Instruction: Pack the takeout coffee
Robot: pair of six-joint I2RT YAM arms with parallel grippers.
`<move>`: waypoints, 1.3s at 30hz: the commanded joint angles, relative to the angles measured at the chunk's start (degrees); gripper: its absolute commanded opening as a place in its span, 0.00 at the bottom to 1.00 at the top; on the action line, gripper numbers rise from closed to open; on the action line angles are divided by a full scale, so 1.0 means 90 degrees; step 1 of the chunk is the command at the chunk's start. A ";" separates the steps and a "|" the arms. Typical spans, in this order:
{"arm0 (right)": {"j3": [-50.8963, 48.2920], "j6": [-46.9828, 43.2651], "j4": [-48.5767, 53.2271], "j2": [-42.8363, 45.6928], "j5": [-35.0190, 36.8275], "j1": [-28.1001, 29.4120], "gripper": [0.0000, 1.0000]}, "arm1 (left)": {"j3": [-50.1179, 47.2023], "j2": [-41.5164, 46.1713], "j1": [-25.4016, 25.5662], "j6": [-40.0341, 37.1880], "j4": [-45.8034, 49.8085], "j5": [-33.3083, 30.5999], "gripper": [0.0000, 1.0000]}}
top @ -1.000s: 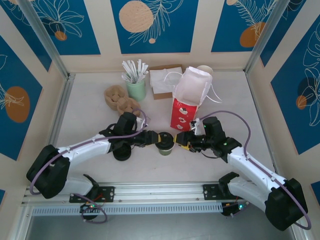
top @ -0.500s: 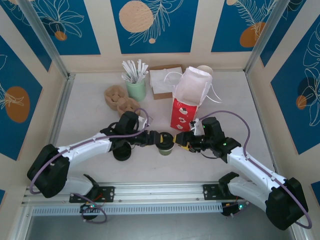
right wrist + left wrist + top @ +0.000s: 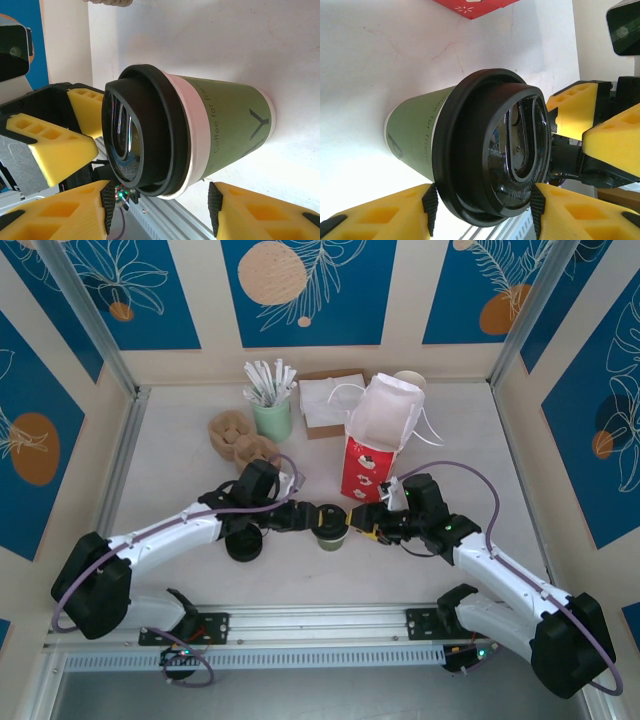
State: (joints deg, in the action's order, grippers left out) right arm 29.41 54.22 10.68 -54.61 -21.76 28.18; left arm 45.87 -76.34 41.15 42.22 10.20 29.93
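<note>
The takeout coffee (image 3: 331,528) stands upright near the table's middle, an olive-green paper cup (image 3: 225,125) with a round black lid (image 3: 490,150). My left gripper (image 3: 318,517) reaches it from the left. In the left wrist view its black pads (image 3: 430,205) sit on either side of the lid's rim, and the left gripper (image 3: 483,207) is part open. My right gripper (image 3: 354,521) faces it from the right. In the right wrist view the right gripper (image 3: 161,207) is part open, with a gap between its pads (image 3: 215,210) and the cup. The red-and-white bag (image 3: 372,445) stands open just behind.
A low stack of black lids (image 3: 243,545) lies under my left forearm. Brown cardboard holders (image 3: 240,440), a green cup of stirrers (image 3: 270,415), a napkin box (image 3: 325,400) and a white cup (image 3: 410,380) line the back. Walls close in on three sides.
My left wrist has crept slightly right toward the cup. The cup, the bag and the right arm have not visibly moved.
</note>
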 commanded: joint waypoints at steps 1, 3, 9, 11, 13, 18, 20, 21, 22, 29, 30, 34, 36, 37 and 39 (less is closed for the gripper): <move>0.0014 -0.0038 -0.0071 -0.0008 0.0020 0.0032 0.55 | 0.0233 0.0140 0.0122 -0.0091 0.0196 -0.0080 0.51; 0.0019 -0.0044 -0.0083 -0.0016 0.0017 0.0032 0.55 | 0.0254 0.0113 0.0145 -0.0082 0.0182 -0.0083 0.49; 0.0023 -0.0042 -0.0091 -0.0016 0.0015 0.0034 0.54 | 0.0304 0.0003 0.0213 -0.0062 0.0121 -0.0067 0.48; 0.0014 -0.0039 -0.0092 -0.0016 0.0015 0.0032 0.55 | 0.0302 -0.0021 0.0217 -0.0056 0.0143 -0.0091 0.49; 0.0007 -0.0048 -0.0091 -0.0014 0.0025 0.0032 0.54 | 0.0308 -0.0014 0.0222 -0.0088 0.0191 -0.0130 0.49; 0.0048 -0.0130 0.0038 -0.0027 0.0145 0.0082 0.55 | 0.0393 0.0149 0.0215 -0.0249 0.0519 -0.0465 0.59; 0.0122 -0.0189 0.0125 -0.0054 0.0243 0.0158 0.54 | 0.0454 0.0211 0.0214 -0.0348 0.0639 -0.0574 0.62; 0.0153 -0.0208 0.0163 -0.0064 0.0283 0.0187 0.54 | 0.0486 0.0228 0.0218 -0.0389 0.0705 -0.0628 0.62; 0.0196 -0.0233 0.0208 -0.0097 0.0322 0.0224 0.54 | 0.0516 0.0243 0.0221 -0.0438 0.0767 -0.0674 0.63; 0.0340 -0.0263 0.0221 -0.0257 0.0405 0.0364 0.55 | 0.0688 0.0145 0.0214 -0.0569 0.0786 -0.0754 0.65; 0.0351 -0.0261 0.0221 -0.0270 0.0406 0.0374 0.54 | 0.0706 0.0104 0.0218 -0.0593 0.0776 -0.0729 0.65; 0.0413 -0.0275 0.0220 -0.0346 0.0418 0.0413 0.55 | 0.0773 -0.0135 0.0221 -0.0618 0.0701 -0.0686 0.65; 0.0451 -0.0281 0.0229 -0.0375 0.0432 0.0424 0.55 | 0.0781 -0.0232 0.0214 -0.0609 0.0622 -0.0640 0.65; 0.0467 -0.0282 0.0244 -0.0387 0.0443 0.0433 0.55 | 0.0783 -0.0282 0.0223 -0.0618 0.0590 -0.0624 0.65; 0.0488 -0.0292 0.0255 -0.0412 0.0460 0.0433 0.55 | 0.0780 -0.0370 0.0217 -0.0633 0.0571 -0.0619 0.65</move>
State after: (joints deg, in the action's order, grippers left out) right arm 31.92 52.86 12.01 -58.04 -18.11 31.73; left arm 51.40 -78.43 42.52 38.33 15.75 23.90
